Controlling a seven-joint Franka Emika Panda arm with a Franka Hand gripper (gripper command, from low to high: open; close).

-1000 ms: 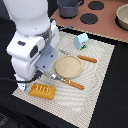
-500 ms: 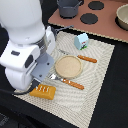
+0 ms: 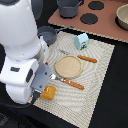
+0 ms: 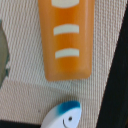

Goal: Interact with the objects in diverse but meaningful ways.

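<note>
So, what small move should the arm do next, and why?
Probably a short, straight descent toward the bread loaf. The wrist view shows the loaf lying flat on the mat, filling much of the picture, so the arm seems to be above it. I cannot make out the end effector's fingers in either view, so I cannot tell whether it is open; that should be confirmed first.

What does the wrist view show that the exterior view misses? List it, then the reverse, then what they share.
Wrist view only: a white object with a blue patch lying beside the loaf, and the loaf's white score marks up close.
Exterior view only: the dark grey saucepan, the carton, the round plate, two orange-handled utensils and the toy stove.
Both: the yellow bread loaf on the woven placemat.
</note>
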